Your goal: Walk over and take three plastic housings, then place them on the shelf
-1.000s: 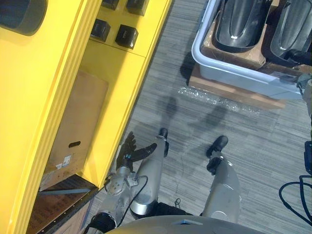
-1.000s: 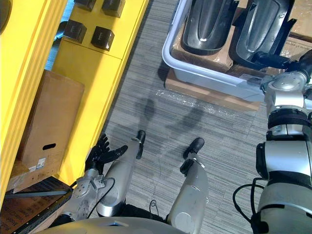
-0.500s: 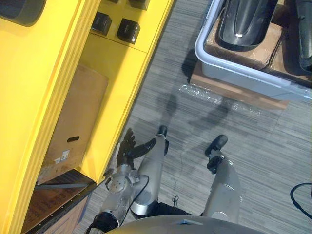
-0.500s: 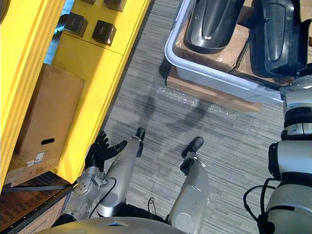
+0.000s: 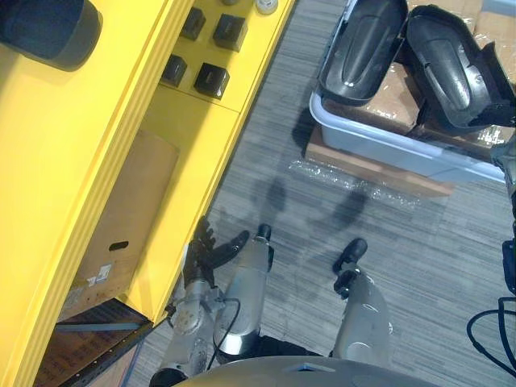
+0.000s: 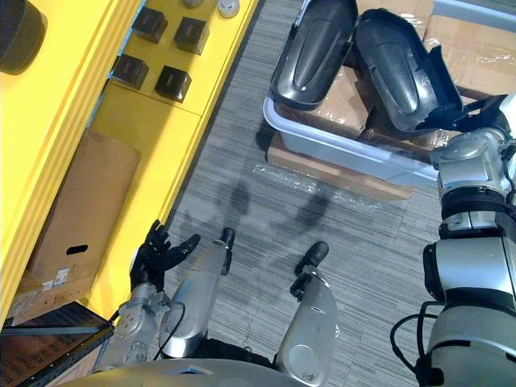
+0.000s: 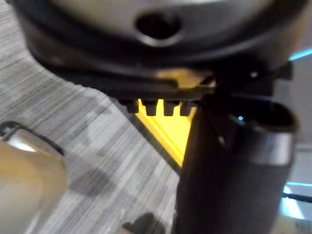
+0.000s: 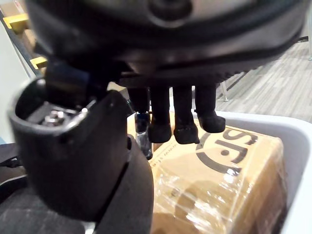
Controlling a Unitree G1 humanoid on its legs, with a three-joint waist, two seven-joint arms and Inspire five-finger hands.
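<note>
Leaning in grey bin (image 5: 379, 145), 2 plastic housings (image 5: 363, 50); left robot hand (image 6: 156, 255) splayed.

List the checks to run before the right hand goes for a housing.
1. Housings in the bin: ok, two lean there.
2. Third housing: cannot tell.
3. Right hand open and empty: not ok, it is closed.
4. Right hand on a housing: ok, it grips the right one's edge.
5. Left hand open and empty: ok.
6. Free room on the shelf: cannot tell.
</note>
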